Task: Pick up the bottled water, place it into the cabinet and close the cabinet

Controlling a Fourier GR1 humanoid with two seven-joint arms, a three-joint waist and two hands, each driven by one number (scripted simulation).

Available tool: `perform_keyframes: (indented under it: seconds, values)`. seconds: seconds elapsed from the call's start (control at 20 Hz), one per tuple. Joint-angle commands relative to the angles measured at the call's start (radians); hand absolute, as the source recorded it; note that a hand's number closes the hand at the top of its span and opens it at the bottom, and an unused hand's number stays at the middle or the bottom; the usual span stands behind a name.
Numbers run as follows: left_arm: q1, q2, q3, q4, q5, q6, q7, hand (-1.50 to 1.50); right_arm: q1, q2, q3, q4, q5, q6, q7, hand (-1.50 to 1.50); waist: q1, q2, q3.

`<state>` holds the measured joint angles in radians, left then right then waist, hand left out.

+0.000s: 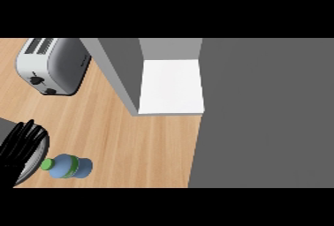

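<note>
Head view: bottled water (68, 166) beside left hand (23, 148), label unreadable.

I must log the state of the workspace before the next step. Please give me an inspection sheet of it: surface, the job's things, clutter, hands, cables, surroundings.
Surface: light wooden counter, bare in the middle.
Job's things: bottled water, blue with a green cap, on the counter near the lower left; cabinet open, white shelf holding nothing visible.
Clutter: silver toaster at upper left.
Hands: left hand at the left edge beside the bottle, fingers straight, holding nothing; right hand not in view.
Cables: nothing seen.
Surroundings: grey panel covering the right side.
</note>
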<state>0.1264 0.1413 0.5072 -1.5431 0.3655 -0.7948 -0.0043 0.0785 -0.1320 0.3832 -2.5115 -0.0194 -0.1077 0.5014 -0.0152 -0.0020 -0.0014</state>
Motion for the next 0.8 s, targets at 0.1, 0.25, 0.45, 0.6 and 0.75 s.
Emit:
perform_keyframes:
  seconds: [0.1,0.25,0.45,0.6,0.75]
  values:
    - [0.002,-0.043,-0.026,0.127,-0.198,-0.012,-0.207,-1.50,0.055,-0.019,0.077,-0.173,0.098,-0.018,0.068,-1.50,0.005,-0.001,0.000]
    - [-0.041,-0.015,-0.014,0.277,-0.278,-0.001,-0.328,-1.50,-0.003,-0.037,-0.023,-0.160,0.009,-0.015,0.066,-1.50,0.002,0.002,0.000]
    - [-0.073,0.022,-0.021,0.379,-0.330,0.024,-0.402,-1.50,-0.010,-0.057,-0.044,-0.217,-0.012,-0.021,0.115,-1.50,0.001,0.001,0.000]
    - [-0.087,0.042,-0.039,0.459,-0.373,0.045,-0.502,-1.50,-0.016,-0.032,0.020,-0.177,0.049,-0.039,0.114,-1.50,0.007,0.001,0.000]
    - [-0.164,0.050,-0.067,0.643,-0.443,0.107,-0.593,-1.50,-0.024,-0.046,0.044,-0.165,0.047,-0.030,0.113,-1.50,-0.002,0.002,-0.001]
